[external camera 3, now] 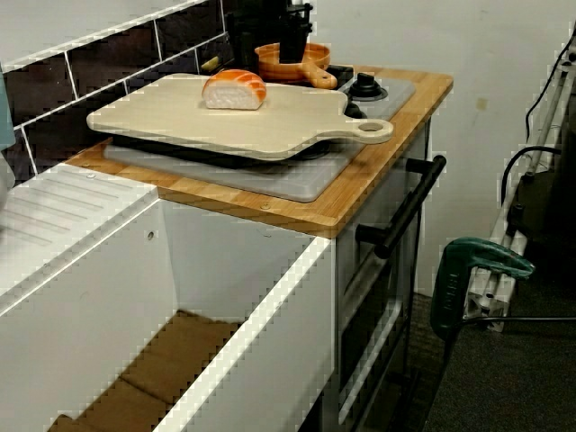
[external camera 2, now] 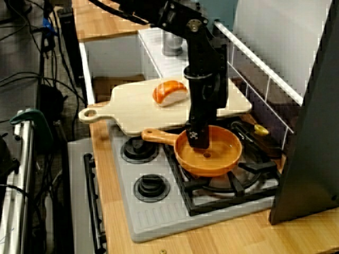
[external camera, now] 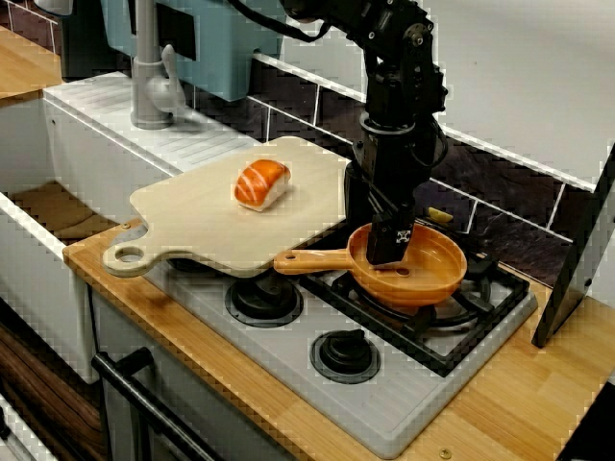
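My gripper (external camera: 388,259) reaches straight down into an orange pan (external camera: 437,276) that sits on the black hob grate. Its tip is at or just above the pan floor, left of centre. The fingers are dark and close together, and I cannot make out whether they are open or shut or hold anything. In the view from the stove's end the gripper (external camera 2: 199,144) stands over a small hole in the pan (external camera 2: 225,153). The pan handle (external camera: 309,260) points left, beside a pale wooden cutting board (external camera: 192,223). A piece of salmon sushi (external camera: 261,183) lies on that board, left of the arm.
Two black knobs (external camera: 346,353) (external camera: 261,299) sit on the grey stove front. A small yellow object (external camera: 440,215) lies behind the pan by the dark tiles. A black panel (external camera: 577,259) leans at the right. The faucet (external camera: 149,77) and sink are on the left. A green clamp (external camera 3: 472,270) stands by the oven.
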`<action>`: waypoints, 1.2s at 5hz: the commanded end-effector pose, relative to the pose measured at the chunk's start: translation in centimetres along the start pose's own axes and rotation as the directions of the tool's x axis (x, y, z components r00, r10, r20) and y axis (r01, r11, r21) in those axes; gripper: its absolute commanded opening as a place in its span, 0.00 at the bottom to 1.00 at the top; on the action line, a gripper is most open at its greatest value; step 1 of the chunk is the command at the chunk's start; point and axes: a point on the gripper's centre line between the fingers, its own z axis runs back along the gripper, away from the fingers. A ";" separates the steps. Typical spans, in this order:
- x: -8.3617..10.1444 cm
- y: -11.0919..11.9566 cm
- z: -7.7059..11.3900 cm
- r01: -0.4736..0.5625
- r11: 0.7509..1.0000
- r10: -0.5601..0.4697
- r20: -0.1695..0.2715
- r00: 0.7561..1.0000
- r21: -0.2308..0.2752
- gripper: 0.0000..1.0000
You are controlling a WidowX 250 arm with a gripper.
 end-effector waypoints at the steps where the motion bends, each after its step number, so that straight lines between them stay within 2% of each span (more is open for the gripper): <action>1: -1.4 1.5 9.2 -0.103 0.994 0.105 0.188 0.976 -0.024 1.00; 2: -2.8 3.1 10.0 -0.169 0.985 0.173 0.173 0.970 -0.034 1.00; 3: -4.0 4.4 8.8 -0.321 0.947 0.318 0.099 0.943 0.006 1.00; 4: -4.6 5.1 7.8 -0.404 0.914 0.402 0.043 0.915 0.048 1.00; 5: -5.2 6.1 8.0 -0.455 0.887 0.452 0.050 0.891 0.078 1.00; 6: -6.4 6.7 7.2 -0.554 0.829 0.555 0.017 0.832 0.076 1.00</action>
